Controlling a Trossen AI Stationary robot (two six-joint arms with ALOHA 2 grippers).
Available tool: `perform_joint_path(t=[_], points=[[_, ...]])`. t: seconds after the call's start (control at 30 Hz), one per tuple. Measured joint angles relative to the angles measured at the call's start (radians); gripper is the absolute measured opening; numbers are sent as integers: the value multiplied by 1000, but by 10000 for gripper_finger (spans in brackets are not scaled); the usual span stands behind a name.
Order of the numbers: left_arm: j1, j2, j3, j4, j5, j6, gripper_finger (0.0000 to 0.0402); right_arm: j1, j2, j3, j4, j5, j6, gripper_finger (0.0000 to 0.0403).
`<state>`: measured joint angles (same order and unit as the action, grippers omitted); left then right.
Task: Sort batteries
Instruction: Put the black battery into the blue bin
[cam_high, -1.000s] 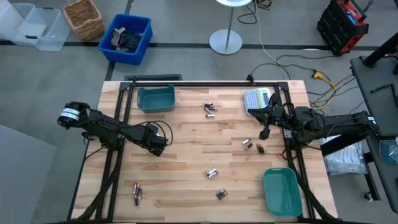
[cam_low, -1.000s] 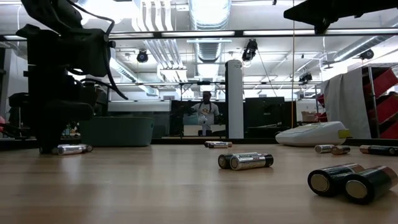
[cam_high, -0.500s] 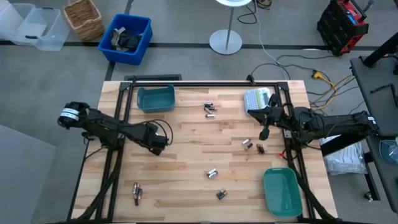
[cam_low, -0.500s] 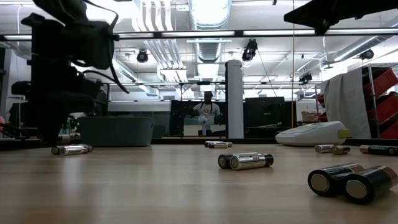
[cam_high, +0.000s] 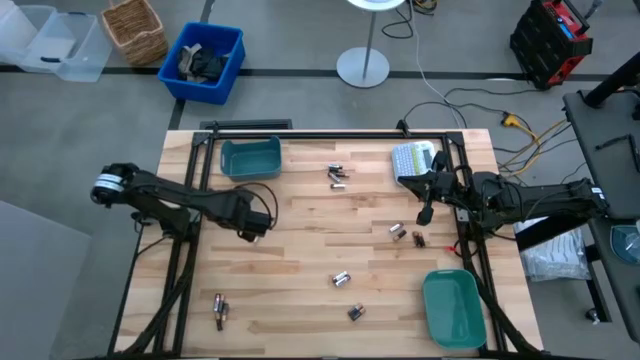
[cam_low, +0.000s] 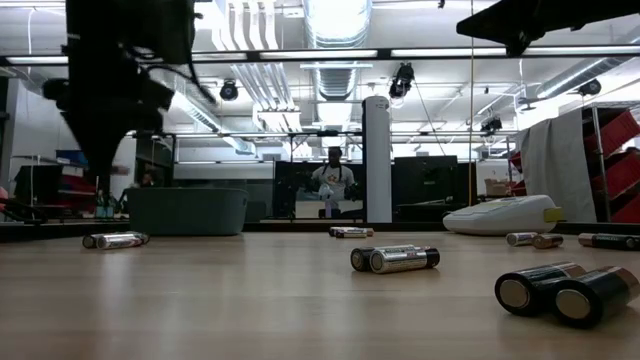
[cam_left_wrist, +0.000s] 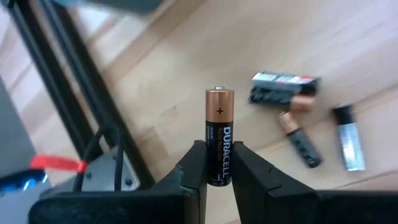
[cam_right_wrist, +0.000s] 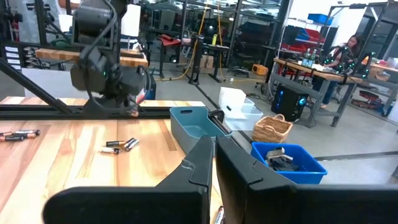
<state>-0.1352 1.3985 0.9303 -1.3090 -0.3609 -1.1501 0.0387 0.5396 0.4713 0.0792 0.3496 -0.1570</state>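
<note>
The left gripper (cam_left_wrist: 214, 163) hangs above the table (cam_high: 300, 260) at about nine o'clock from its middle, its two fingers (cam_left_wrist: 194, 163) pinched narrowly on a copper-topped battery (cam_left_wrist: 219, 137) that stands upright between them, plus end away from the wrist. In the high view this gripper (cam_high: 252, 228) sits just below the near teal bin (cam_high: 250, 158), which rests at eleven o'clock on the table. The right gripper (cam_high: 424, 213) waits at about three o'clock, its fingers (cam_right_wrist: 202, 155) closed together with nothing between them, close beside the grey-white label maker (cam_high: 412, 160) at one o'clock. The loose batteries lie scattered: a small cluster (cam_high: 337, 176) at twelve o'clock, a pair (cam_high: 406, 234) at three o'clock just below the right gripper, another pair (cam_high: 341, 278) just below the middle, one lot (cam_high: 353, 313) at six o'clock near the front edge, and a pair (cam_high: 220, 309) at seven o'clock. A second teal bin (cam_high: 452, 308) stands at the four o'clock corner. In the low view the batteries (cam_low: 394, 259) lie on their sides on the wood, with two dark ones (cam_low: 565, 292) nearest the camera. A person (cam_low: 332, 182) stands far back in the room.
</note>
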Motion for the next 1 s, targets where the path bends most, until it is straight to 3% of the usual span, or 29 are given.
perform_joint_path(t=[0.23, 0.63, 0.8, 1.0], points=[[0, -106, 68, 29, -71, 143, 38, 0, 0, 0, 0, 0, 0, 13], [39, -392, 67, 347, -85, 552, 38, 0, 0, 0, 8, 0, 0, 13], [146, -453, 66, 358, -85, 625, 38, 0, 0, 0, 8, 0, -1, 13], [384, -457, 66, 359, -73, 688, 38, 0, 0, 0, 8, 0, -11, 13]])
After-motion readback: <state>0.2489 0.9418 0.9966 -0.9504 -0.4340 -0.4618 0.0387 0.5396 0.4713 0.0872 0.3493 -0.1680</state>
